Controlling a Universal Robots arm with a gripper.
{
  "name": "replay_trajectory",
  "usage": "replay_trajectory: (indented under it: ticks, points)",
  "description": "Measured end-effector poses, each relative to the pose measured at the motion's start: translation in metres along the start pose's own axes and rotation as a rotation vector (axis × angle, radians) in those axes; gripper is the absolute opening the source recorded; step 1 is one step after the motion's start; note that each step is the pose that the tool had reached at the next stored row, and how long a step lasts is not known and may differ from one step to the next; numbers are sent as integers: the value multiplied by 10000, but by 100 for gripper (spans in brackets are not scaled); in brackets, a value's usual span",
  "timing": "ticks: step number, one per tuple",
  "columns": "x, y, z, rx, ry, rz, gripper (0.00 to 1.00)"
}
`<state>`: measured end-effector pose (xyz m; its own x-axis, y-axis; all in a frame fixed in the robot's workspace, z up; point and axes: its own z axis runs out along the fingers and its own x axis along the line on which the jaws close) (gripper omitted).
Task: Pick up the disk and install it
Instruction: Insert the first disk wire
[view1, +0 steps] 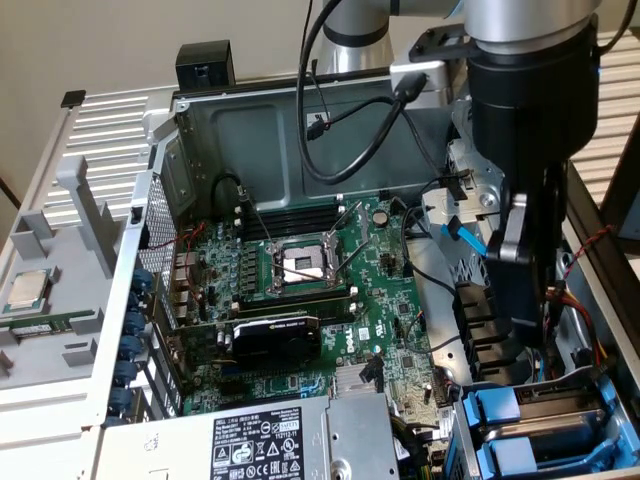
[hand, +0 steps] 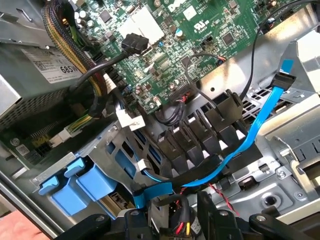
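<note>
Beige wall (view1: 120, 40) backs an open computer case (view1: 200, 110) lying on its side, its green motherboard (view1: 300, 290) facing up. Off the motherboard's edge on the exterior view's right, the gripper (view1: 520, 330) hangs low among black drive-bay guides (hand: 200, 130) and a blue ribbon cable (hand: 287, 67) — whether it is wide or narrow cannot be told. The disk (view1: 550, 405) sits in its blue carrier in the cage off the motherboard's lower corner on that same side — near the gripper but apart from it, with the silver power supply (view1: 270, 440) along the motherboard's lower edge.
</note>
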<state>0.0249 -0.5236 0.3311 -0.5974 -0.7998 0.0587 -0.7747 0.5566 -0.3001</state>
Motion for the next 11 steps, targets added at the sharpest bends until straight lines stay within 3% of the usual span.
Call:
replay_trajectory:
  ticks: [5, 11]
  points:
    - [9, -3, -45, 17, -86, -274, 49]
    - [22, -59, -231, 38, -109, -294, 49]
